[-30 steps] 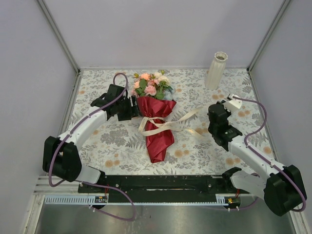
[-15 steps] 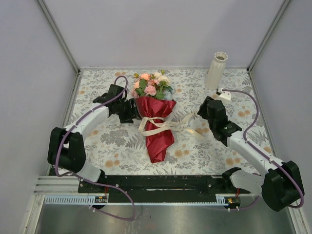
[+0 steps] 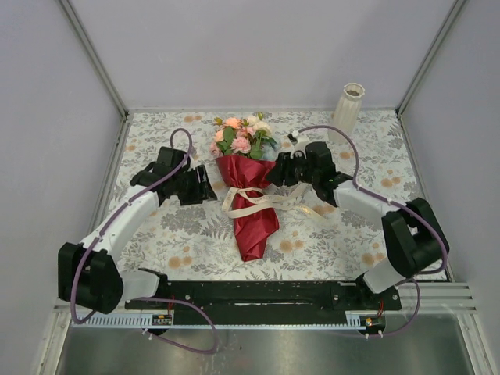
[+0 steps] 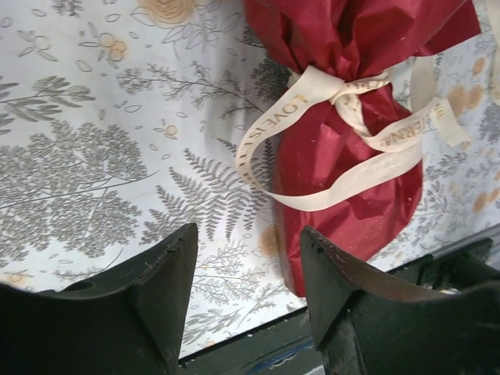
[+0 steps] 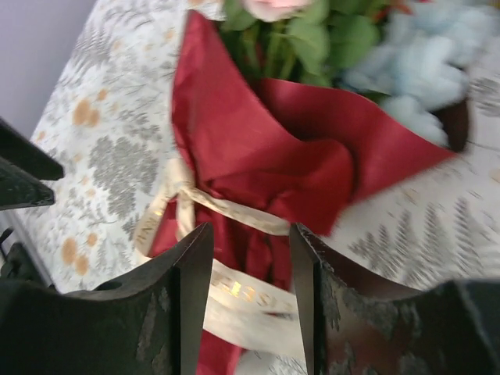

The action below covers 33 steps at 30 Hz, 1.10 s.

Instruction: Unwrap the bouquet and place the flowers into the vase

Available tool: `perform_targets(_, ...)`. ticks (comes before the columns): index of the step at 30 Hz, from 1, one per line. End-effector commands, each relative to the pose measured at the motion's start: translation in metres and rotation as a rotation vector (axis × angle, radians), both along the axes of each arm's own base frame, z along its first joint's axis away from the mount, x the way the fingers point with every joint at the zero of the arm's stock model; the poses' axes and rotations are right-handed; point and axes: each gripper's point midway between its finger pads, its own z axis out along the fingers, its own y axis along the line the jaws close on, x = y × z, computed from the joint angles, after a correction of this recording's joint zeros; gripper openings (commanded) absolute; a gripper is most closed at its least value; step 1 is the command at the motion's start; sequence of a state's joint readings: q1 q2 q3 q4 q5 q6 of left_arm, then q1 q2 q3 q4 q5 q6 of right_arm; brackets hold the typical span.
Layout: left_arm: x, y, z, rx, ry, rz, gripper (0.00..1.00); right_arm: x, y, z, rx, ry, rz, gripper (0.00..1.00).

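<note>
**Maroon-wrapped bouquet lay between two released end effectors**

Maroon crinkled paper wrapped the bouquet [image 3: 251, 195], which lay flat on the counter [image 3: 180, 234] near its middle, with the blooms toward the far wall and the tapered foot toward the arm bases. The left end effector [image 3: 212, 187] sat just beside the wrap's left edge, a little apart from it. Its jaws stood apart and released, and the left wrist view showed printed tablecloth, the wrap's lower edge and the dark counter edge between them. The lower half of the wrap lay ahead and to one side.

The right end effector [image 3: 273, 173] was close against the upper right edge of the paper, also released and gripping nothing. Through its gap, the right wrist view showed the flared red paper and the knot, somewhat blurred. I could not tell whether a finger touched the paper.

A cream ribbon [image 4: 344, 133] with gold lettering was tied around the narrow waist of the wrap, and its loops and tails trailed onto the cloth. The flowers [image 3: 242, 137], pink, peach, cream and pale blue roses with green leaves, spilled from the open top. The vase [image 3: 346, 112], cream and ribbed, stood upright at the far right, well apart from the bouquet.
</note>
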<state>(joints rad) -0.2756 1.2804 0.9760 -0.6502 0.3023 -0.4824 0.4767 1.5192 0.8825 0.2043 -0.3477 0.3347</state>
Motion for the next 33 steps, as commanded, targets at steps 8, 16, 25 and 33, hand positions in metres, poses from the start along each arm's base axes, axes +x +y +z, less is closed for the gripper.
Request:
perform_targets(8, -0.013, 0.042, 0.012, 0.162, -0.155, 0.064, 0.61, -0.003, 0.087, 0.023, 0.132, -0.086, 0.337, 0.49)
perform_targets(16, -0.015, 0.039, 0.009, 0.15, -0.134, 0.045, 0.61, 0.0, 0.106, 0.0, 0.074, -0.036, 0.353, 0.48)
perform_targets(25, -0.013, 0.039, 0.008, 0.148, -0.132, 0.057, 0.61, -0.009, 0.103, -0.03, -0.019, 0.017, 0.382, 0.48)
perform_targets(33, -0.01, 0.036, 0.008, 0.138, -0.121, 0.054, 0.62, -0.013, 0.107, -0.022, -0.033, 0.025, 0.423, 0.47)
